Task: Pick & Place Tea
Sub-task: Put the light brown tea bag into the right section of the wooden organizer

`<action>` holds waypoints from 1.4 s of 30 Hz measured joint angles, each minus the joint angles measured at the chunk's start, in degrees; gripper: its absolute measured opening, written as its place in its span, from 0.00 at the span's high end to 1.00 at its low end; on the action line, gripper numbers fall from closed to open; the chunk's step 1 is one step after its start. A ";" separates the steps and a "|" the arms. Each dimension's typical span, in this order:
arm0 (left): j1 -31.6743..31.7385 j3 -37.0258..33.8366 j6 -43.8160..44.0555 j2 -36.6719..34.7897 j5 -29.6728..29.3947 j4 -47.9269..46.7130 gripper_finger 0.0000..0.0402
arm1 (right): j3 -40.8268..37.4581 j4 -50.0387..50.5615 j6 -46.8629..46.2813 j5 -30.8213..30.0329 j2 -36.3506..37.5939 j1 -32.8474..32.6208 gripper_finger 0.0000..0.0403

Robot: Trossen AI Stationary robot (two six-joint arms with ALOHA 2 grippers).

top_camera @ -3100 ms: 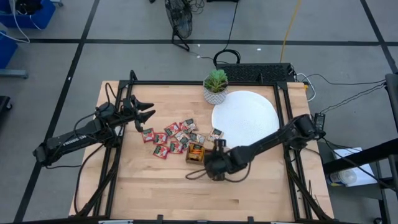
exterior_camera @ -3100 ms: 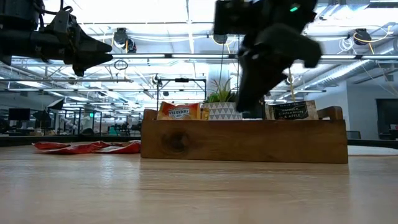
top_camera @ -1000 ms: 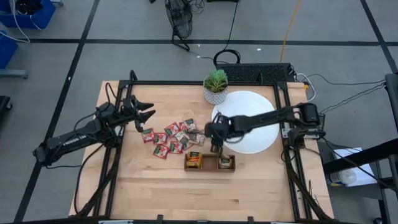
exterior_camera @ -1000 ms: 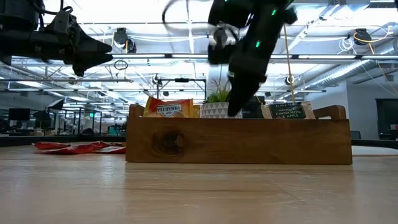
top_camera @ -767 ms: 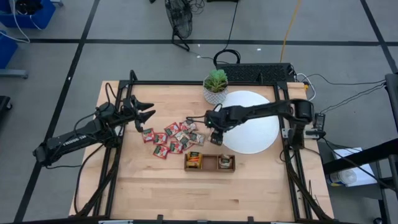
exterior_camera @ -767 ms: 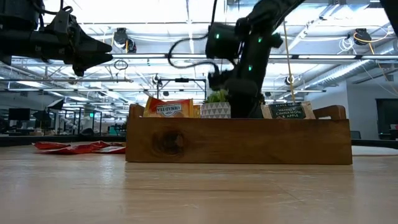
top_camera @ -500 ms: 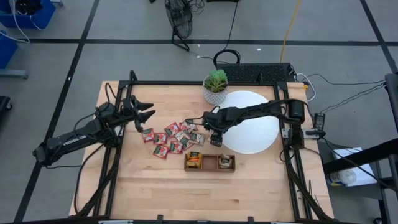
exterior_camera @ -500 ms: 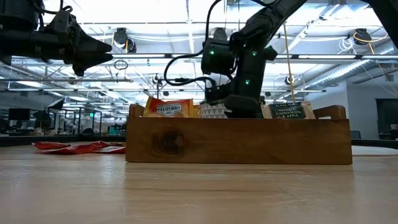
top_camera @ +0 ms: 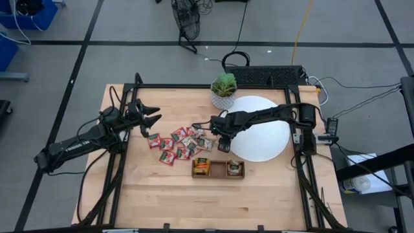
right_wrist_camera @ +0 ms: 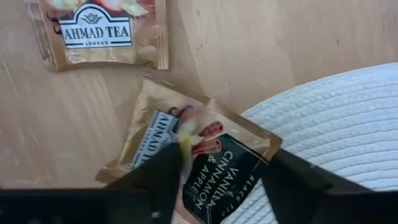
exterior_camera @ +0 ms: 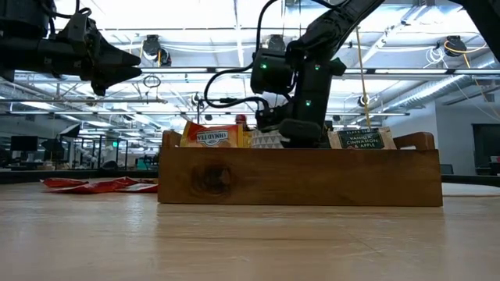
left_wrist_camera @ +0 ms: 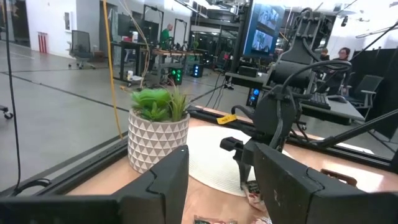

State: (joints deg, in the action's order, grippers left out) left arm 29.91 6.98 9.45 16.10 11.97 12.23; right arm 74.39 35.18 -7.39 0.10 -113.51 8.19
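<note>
Looking straight down past the right end effector (top_camera: 224,146), you have one pale tea sachet (right_wrist_camera: 199,163) with dark print directly beneath it, between the two fingers (right_wrist_camera: 158,180). The fingers stand apart with the sachet showing in the gap, and nothing is gripped yet, as far as the wrist view shows. The sachet lies flat on the bench (top_camera: 149,194), one corner lapping onto the edge of the white disc (top_camera: 265,129), and it sits skewed: its printed lines run diagonally across the line between the fingers rather than square to it. That skew is what your next move turns on; judging from this, you would simply close on it, perhaps with a slight wrist turn so the fingers close across two opposite edges.

A second sachet (right_wrist_camera: 102,31) lies just beyond it, apart from it. The rest of the tea (top_camera: 178,145) is spread on the bench to the left of this one, between the two arms.

Your left end effector (top_camera: 150,116) hangs above the bench at the far left side of the pile, fingers parted and empty, well away from this sachet. The right arm is the nearer by far. The wooden tray (top_camera: 218,168), already holding a few sachets, lies just toward the front of the bench from the right end effector.
</note>
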 joint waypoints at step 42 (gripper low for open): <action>0.00 0.00 0.00 0.01 0.00 -0.01 0.55 | -0.22 -5.13 -1.23 0.33 5.05 -1.52 0.93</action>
State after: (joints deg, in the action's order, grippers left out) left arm 29.91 6.98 9.45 16.11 11.97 12.22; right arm 74.17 30.05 -8.62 0.43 -108.47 6.66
